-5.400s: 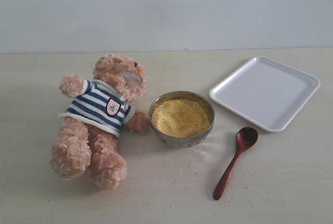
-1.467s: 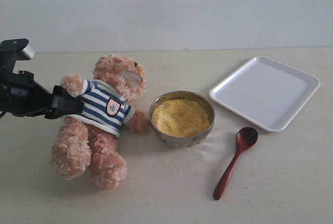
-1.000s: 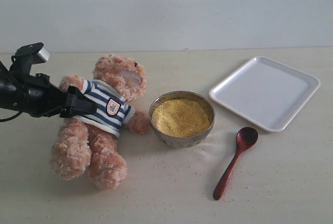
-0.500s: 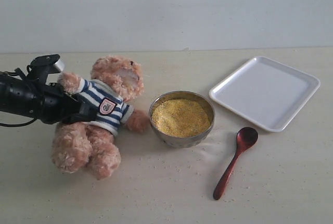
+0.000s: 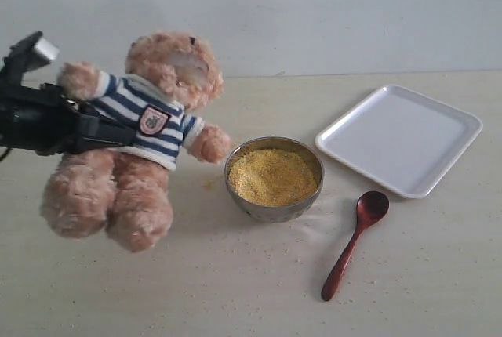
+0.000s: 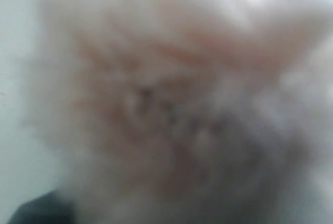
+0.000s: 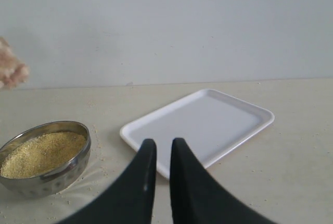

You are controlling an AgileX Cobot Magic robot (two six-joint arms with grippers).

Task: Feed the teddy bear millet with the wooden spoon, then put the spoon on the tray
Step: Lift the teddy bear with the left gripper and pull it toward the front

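- Fingers (image 5: 110,130) of the left gripper (image 5: 119,135) are clamped on the teddy bear (image 5: 149,114), biting into the side of its striped sweater just under the arm.
- It is held up at the left of the table (image 5: 235,298). Its long axis is tilted, with the head high and leaning right and the legs hanging down to the left. The pale muzzle faces out over the table. I can't make out whether the feet touch the tabletop.
- One paw reaches toward the metal bowl (image 5: 271,210) and sits just beside its left rim.
- The millet (image 5: 272,175) is heaped in that bowl, near the middle of the table.
- The wooden spoon (image 5: 351,247) lies flat to the right of the bowl, apart from it. Its oval end points up toward the tray (image 5: 400,139) and its handle slants toward the near edge.
- The left wrist view gives blurred tan fur, with a dark fingertip in the lower left corner.
- The right wrist view alone shows the right gripper (image 7: 163,143). Its dark fingers are nearly together with a thin slit between them, and they grip nothing. Beyond it are the tray, the bowl and a scrap of paw, but the spoon is out of this view.
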